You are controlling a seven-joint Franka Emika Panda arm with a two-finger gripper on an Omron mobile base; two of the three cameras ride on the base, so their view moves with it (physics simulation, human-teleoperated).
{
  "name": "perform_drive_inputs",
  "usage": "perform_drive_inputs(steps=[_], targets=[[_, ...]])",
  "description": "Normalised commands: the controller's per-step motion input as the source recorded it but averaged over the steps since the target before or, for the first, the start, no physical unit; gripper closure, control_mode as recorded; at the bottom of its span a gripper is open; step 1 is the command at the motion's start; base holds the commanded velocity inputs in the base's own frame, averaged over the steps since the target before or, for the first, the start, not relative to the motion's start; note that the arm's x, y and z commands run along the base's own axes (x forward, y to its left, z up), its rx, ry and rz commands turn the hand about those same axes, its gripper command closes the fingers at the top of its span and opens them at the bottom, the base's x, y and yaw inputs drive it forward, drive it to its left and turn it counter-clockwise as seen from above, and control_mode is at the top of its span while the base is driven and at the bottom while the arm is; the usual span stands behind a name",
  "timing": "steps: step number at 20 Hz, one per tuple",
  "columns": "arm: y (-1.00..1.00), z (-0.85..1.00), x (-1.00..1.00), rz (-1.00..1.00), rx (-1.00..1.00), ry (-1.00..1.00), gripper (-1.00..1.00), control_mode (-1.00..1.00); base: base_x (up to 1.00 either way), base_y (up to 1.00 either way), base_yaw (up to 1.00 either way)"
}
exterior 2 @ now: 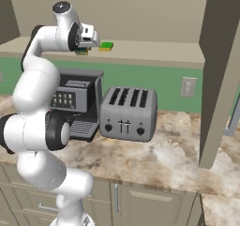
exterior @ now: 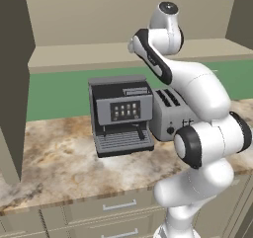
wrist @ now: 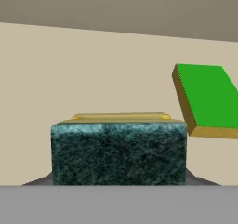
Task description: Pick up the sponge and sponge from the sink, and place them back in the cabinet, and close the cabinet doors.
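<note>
Right base view: the cabinet (exterior 2: 140, 56) stands open, its door (exterior 2: 218, 75) swung out at the right. The gripper (exterior 2: 83, 49) is up at the shelf's front edge, jaws clamped on the dark sponge (wrist: 118, 153). The green sponge (exterior 2: 106, 46) lies on the shelf just beside it, near the front edge.

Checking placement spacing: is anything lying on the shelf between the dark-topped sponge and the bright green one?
Nothing. In the hand view only bare beige shelf separates the dark-topped sponge from the bright green sponge; the right base view agrees.
</note>
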Motion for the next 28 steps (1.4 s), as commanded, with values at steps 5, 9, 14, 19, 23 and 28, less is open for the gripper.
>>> perform_drive_inputs(steps=[5,9,14,19,23,28], targets=[[0.00,-0.03,0.16,0.00,0.00,-0.05,1.00,-1.00,0.00,0.00,0.00],[0.00,-0.07,0.17,0.00,0.00,-0.04,1.00,-1.00,0.00,0.00,0.00],[0.00,-0.06,0.20,0.00,0.00,-0.02,1.00,-1.00,0.00,0.00,0.00],[0.00,-0.03,0.19,0.00,0.00,0.00,1.00,-1.00,0.00,0.00,0.00],[0.00,0.00,0.13,0.00,0.00,0.00,1.00,-1.00,0.00,0.00,0.00],[0.00,0.00,0.04,0.00,0.00,0.00,-1.00,-1.00,0.00,0.00,0.00]])
